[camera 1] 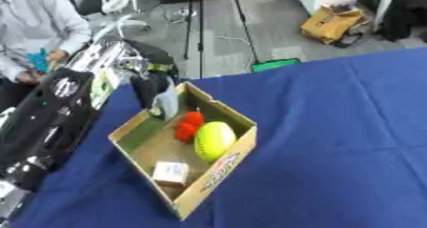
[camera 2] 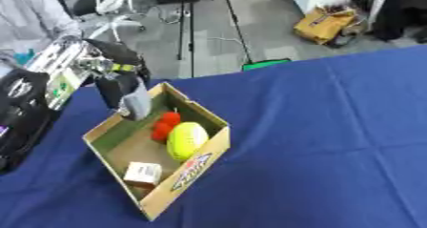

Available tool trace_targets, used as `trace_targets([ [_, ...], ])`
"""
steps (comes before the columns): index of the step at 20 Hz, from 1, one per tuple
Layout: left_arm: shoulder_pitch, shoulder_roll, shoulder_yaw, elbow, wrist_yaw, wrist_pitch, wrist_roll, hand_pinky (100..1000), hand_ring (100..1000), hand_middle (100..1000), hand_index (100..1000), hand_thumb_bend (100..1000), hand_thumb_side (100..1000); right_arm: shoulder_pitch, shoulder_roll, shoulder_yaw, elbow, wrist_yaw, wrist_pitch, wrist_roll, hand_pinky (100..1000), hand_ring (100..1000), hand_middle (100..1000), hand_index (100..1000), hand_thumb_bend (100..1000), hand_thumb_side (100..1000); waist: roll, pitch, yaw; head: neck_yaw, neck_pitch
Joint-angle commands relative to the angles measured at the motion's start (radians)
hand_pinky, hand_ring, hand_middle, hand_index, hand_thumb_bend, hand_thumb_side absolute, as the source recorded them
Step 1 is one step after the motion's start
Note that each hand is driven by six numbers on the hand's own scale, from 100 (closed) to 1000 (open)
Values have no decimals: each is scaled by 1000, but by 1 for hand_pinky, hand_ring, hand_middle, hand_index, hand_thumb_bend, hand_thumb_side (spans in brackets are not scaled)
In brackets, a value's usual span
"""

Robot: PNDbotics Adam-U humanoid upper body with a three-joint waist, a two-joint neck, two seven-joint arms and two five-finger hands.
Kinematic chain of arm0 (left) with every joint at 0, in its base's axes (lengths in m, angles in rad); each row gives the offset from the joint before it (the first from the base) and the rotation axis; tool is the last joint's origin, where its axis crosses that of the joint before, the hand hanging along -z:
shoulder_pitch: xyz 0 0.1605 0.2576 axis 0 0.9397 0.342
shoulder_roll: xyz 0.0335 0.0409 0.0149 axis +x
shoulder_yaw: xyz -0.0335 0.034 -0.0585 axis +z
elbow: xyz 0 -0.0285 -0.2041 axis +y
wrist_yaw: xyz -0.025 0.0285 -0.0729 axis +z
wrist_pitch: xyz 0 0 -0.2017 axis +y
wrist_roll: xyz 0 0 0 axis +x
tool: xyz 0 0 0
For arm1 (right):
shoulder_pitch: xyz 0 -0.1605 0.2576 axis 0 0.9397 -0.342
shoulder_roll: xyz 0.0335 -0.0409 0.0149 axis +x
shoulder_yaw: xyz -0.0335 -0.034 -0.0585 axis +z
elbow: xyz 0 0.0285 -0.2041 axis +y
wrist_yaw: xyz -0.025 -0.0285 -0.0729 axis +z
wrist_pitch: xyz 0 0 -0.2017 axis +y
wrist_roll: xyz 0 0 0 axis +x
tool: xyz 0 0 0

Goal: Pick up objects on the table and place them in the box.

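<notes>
Left hand [camera 1: 154,91] over the box's [camera 1: 218,171] far corner, fingers curled round a grey object [camera 1: 167,103]; yellow ball [camera 1: 213,139], red pieces [camera 1: 189,125], small carton [camera 1: 171,172] inside box.

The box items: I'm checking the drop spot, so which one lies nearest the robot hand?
The red object, at the box's far end just below the left robot hand. The yellow-green ball lies mid-box; the small white carton sits farthest.

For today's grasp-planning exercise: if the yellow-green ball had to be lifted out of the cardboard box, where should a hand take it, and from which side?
Take the yellow-green ball across its middle, from above. It is round and lies against the cardboard box wall, with red things on its other side, so probably only the top is free.
</notes>
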Motion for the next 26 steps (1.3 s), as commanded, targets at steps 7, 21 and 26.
trace_targets([
  [7,-4,-10,-6,18,-8,-70,-65,213,424,493,657,385,354,-16,-12,1,-17,-9,-7,1,818,697,572,613,100,676,-8,-9,-3,-5,-13],
  [21,3,-38,-14,108,-43,-156,-66,680,752,755,963,503,589,-22,-13,2,-17,-11,-11,1,817,698,572,610,100,679,-11,-4,-8,-2,-18],
  [26,2,-45,-10,135,-55,-178,-66,973,921,850,1000,524,658,-24,-15,3,-17,-10,-12,1,817,698,572,609,100,679,-12,-4,-9,-1,-19],
])
